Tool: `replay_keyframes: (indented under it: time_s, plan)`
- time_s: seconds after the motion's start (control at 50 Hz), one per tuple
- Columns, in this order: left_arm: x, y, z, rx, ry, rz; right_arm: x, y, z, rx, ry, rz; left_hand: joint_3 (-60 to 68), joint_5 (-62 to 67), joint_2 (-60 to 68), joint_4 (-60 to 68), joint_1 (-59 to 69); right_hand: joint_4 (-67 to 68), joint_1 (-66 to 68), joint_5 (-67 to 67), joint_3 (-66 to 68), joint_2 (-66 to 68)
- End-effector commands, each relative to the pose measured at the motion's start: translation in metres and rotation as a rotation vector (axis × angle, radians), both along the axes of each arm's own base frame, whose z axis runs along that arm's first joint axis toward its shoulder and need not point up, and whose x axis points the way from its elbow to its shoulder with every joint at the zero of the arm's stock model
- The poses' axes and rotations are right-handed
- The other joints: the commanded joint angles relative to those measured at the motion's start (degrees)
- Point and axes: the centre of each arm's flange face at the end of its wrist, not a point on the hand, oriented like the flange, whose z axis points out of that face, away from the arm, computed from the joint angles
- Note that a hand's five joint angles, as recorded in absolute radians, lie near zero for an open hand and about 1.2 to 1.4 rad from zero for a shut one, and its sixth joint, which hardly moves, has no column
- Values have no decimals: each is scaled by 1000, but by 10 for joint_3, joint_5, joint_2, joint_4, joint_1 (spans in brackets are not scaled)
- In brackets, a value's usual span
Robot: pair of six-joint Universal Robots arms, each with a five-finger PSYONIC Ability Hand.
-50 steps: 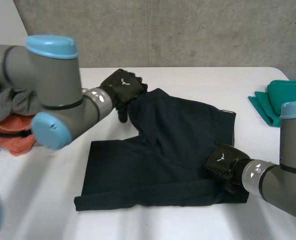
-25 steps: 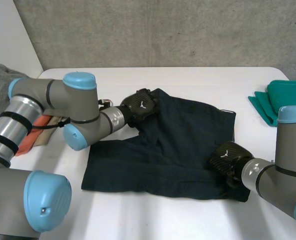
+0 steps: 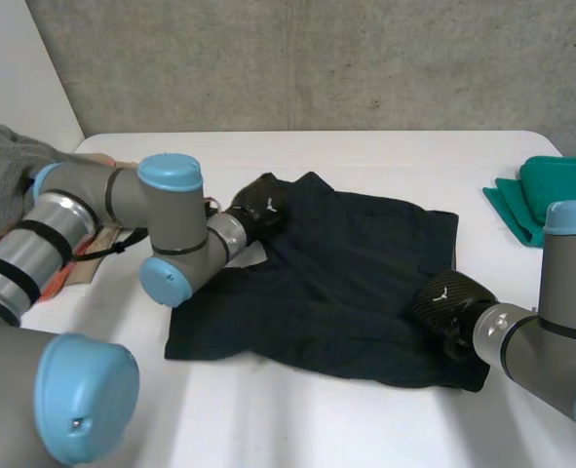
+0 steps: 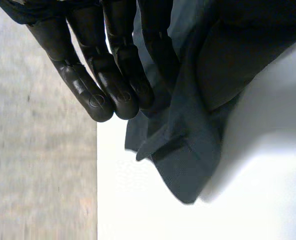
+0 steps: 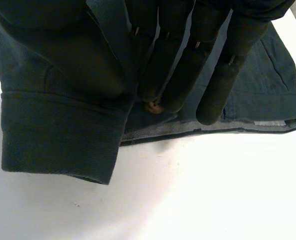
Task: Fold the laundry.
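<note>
Dark navy shorts [image 3: 346, 283] lie spread on the white table [image 3: 365, 429]. My left hand [image 3: 261, 202] sits at the far left corner of the shorts. In the left wrist view its fingers [image 4: 112, 75] pinch a fold of the shorts [image 4: 188, 160], and a corner hangs beyond the fingertips. At the near right corner is my right hand [image 3: 445, 300]. The right wrist view has its fingers [image 5: 213, 75] lying over the shorts' edge [image 5: 57, 135], closed on the fabric near a turned hem.
Folded green cloth [image 3: 546, 195] lies at the table's far right edge. A pile of grey clothes [image 3: 0, 180] over orange ones sits at the left, behind my left arm [image 3: 161, 234]. A concrete wall stands behind the table.
My left arm swung in and lowered, and its hand moved onto the shorts' far left corner and closed on it. The shorts shifted slightly. The right hand kept its hold.
</note>
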Motion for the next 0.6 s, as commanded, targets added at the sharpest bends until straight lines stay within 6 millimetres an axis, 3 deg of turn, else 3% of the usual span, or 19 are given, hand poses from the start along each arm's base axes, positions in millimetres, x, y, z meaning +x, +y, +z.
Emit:
replay_keyframes:
  time_s: [0.02, 0.22, 0.28, 0.34, 0.44, 0.6]
  plan:
    - [23, -3, 8, 128, 51, 149, 4, 6, 2, 7, -3, 14, 120, 137, 116, 116, 138, 113, 178, 110, 118, 121]
    - [42, 0, 9, 315, 152, 435, 7, 10, 5, 11, -11, 7, 120, 137, 116, 116, 138, 113, 178, 110, 118, 121]
    - [43, 2, 9, 357, 168, 447, 7, 9, 6, 9, -13, 0, 120, 137, 116, 116, 138, 113, 178, 110, 118, 121]
    - [44, 4, 13, 403, 203, 461, 8, 9, 6, 12, -14, -4, 18, 35, 14, 14, 36, 113, 178, 110, 118, 121]
    - [51, 2, 31, 431, 293, 534, 10, 10, 8, 11, -18, 1, -578, -561, -582, -582, -560, 113, 178, 110, 118, 121]
    - [81, 13, 91, 463, 421, 631, 18, 12, 14, 9, -52, 1, -548, -531, -551, -552, -530, 113, 178, 110, 118, 121]
